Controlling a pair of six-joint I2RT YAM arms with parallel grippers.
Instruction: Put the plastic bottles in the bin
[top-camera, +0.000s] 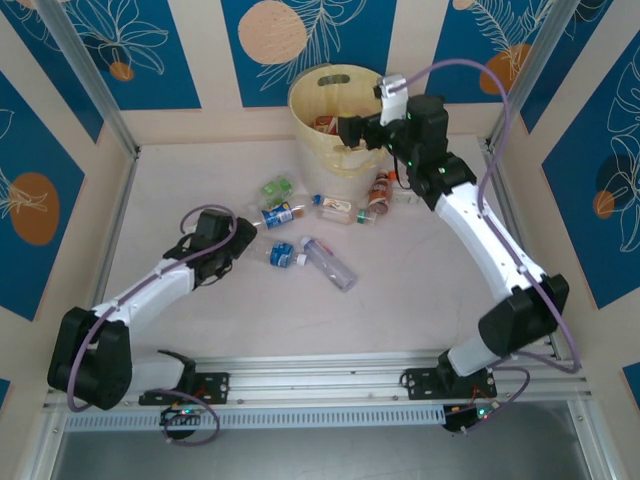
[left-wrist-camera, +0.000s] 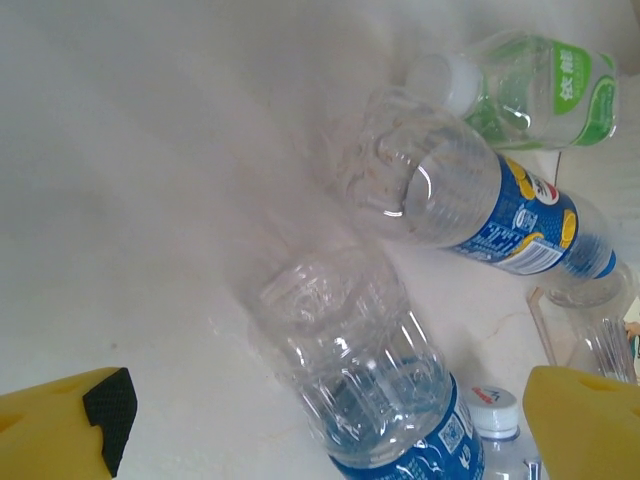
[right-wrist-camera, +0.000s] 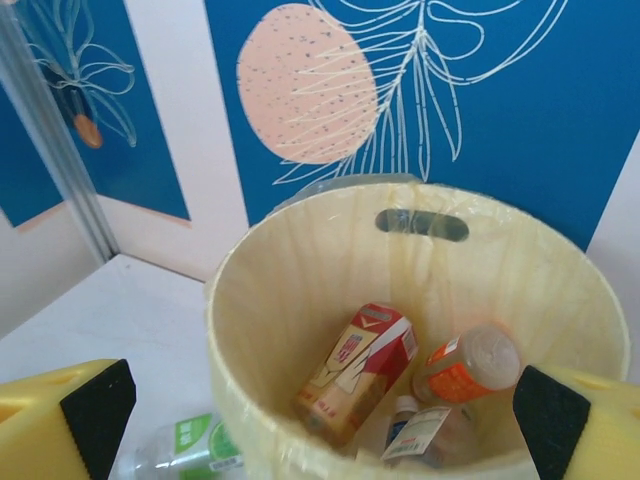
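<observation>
Left gripper (left-wrist-camera: 335, 410), spread, is above and short of a blue-labelled bottle (left-wrist-camera: 360, 380) crowded by neighbouring bottles (left-wrist-camera: 450, 190); closing may squirt it sideways; right gripper (right-wrist-camera: 325, 410), spread and empty, hovers above the bin (right-wrist-camera: 420, 270).

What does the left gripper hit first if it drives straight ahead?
Most likely the nearest blue-labelled bottle, lying centred ahead of the open left gripper; another blue-labelled bottle lies beyond it. Depth is hard to judge.
</observation>
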